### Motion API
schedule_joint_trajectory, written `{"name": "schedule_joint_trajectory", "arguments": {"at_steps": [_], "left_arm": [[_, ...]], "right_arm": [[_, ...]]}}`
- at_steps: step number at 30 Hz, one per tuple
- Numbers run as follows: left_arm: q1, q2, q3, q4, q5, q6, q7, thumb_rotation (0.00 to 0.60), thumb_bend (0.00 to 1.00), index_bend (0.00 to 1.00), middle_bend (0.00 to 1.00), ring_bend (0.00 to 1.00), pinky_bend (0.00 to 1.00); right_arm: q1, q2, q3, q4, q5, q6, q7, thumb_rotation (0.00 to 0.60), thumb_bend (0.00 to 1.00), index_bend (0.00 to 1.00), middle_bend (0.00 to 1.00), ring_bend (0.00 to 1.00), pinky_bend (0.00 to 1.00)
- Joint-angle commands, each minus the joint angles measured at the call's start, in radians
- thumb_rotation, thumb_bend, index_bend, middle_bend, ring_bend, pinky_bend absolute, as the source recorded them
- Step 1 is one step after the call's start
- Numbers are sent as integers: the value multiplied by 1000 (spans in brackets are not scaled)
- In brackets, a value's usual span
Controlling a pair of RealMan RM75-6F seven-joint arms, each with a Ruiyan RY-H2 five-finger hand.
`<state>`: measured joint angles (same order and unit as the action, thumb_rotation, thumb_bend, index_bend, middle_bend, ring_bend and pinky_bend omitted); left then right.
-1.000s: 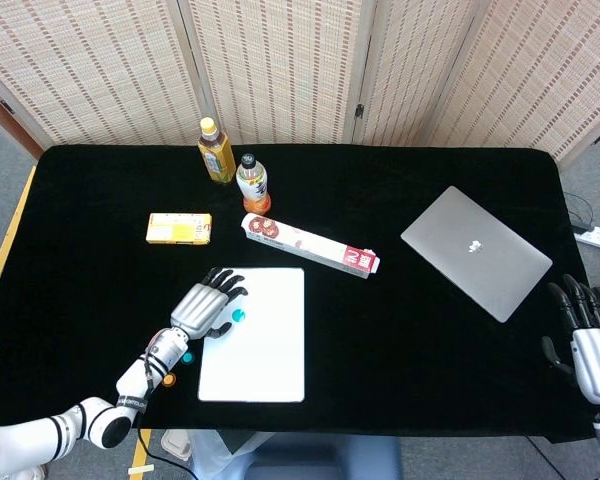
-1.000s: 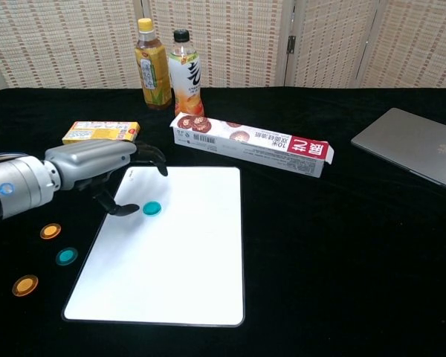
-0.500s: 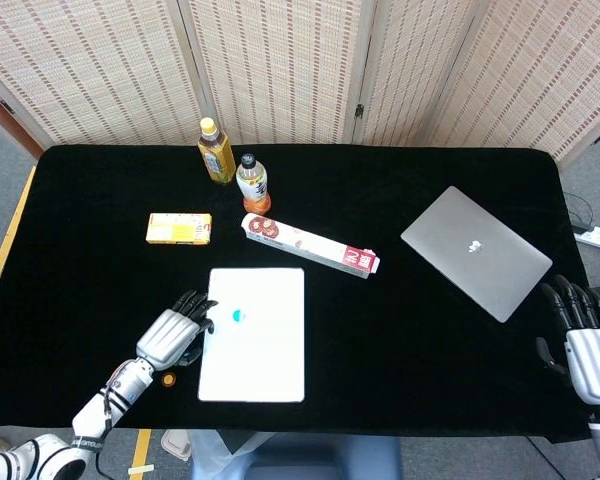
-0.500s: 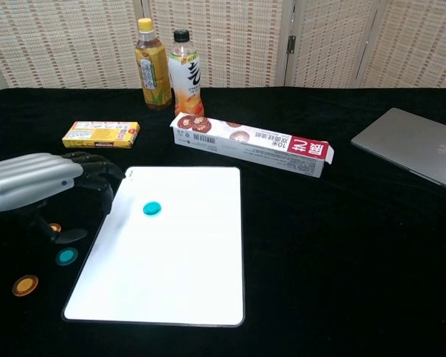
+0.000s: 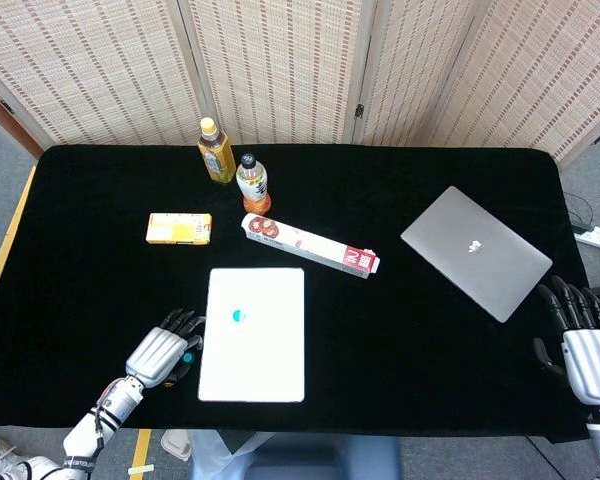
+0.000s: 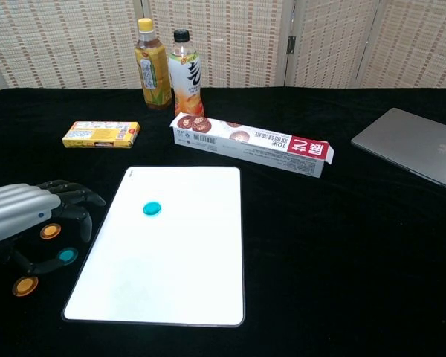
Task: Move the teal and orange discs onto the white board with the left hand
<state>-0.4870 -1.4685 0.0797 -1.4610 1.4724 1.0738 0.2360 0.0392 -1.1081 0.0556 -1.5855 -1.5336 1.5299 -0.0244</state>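
The white board point(image 6: 180, 275) point(image 5: 265, 355) lies near the table's front, and one teal disc point(image 6: 152, 209) point(image 5: 238, 316) rests on its upper left part. Left of the board, on the black cloth, lie an orange disc point(image 6: 50, 231), a second teal disc point(image 6: 67, 256) point(image 5: 188, 356) and another orange disc point(image 6: 24, 285). My left hand point(image 6: 26, 220) point(image 5: 160, 350) hovers over these loose discs with its fingers spread, the thumb curling just beside the teal one; it holds nothing. My right hand point(image 5: 580, 345) stays at the table's right edge, fingers apart and empty.
Two drink bottles point(image 6: 153, 65) point(image 6: 186, 74) stand at the back. A yellow box point(image 6: 101, 134) lies behind the left hand, a long biscuit box point(image 6: 253, 146) behind the board, and a grey laptop point(image 5: 476, 251) at the right.
My left hand has pulled back off the board toward the near left, leaving a teal disc on it, and now sits over the loose discs. The right hand has barely moved.
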Motion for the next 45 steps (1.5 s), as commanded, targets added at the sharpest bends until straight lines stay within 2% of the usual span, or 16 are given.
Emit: {"name": "schedule_joint_trajectory", "arguments": {"at_steps": [1, 23, 32, 39, 45], "left_arm": [[7, -8, 0, 11, -1, 5, -3, 600, 395, 428, 146, 41, 0], [29, -55, -8, 85, -13, -14, -24, 600, 395, 433, 146, 40, 0], [30, -70, -13, 111, -3, -14, -47, 600, 396, 515, 146, 45, 0], [28, -59, -20, 107, 5, -9, -57, 600, 401, 530, 149, 48, 0], [-2, -20, -50, 68, 16, -12, -38, 600, 402, 529, 149, 48, 0]], "right_arm": [[-1, 0, 0, 0, 1, 0, -1, 600, 475, 0, 0, 2, 0], [-14, 4, -5, -10, -3, 17, -7, 600, 475, 0, 0, 0, 0], [-17, 5, -6, -13, -6, 21, -11, 600, 476, 0, 0, 0, 0], [-18, 4, -6, -14, -8, 23, -13, 600, 476, 0, 0, 0, 0], [-19, 6, -3, -12, -8, 25, -11, 600, 476, 0, 0, 0, 0]]}}
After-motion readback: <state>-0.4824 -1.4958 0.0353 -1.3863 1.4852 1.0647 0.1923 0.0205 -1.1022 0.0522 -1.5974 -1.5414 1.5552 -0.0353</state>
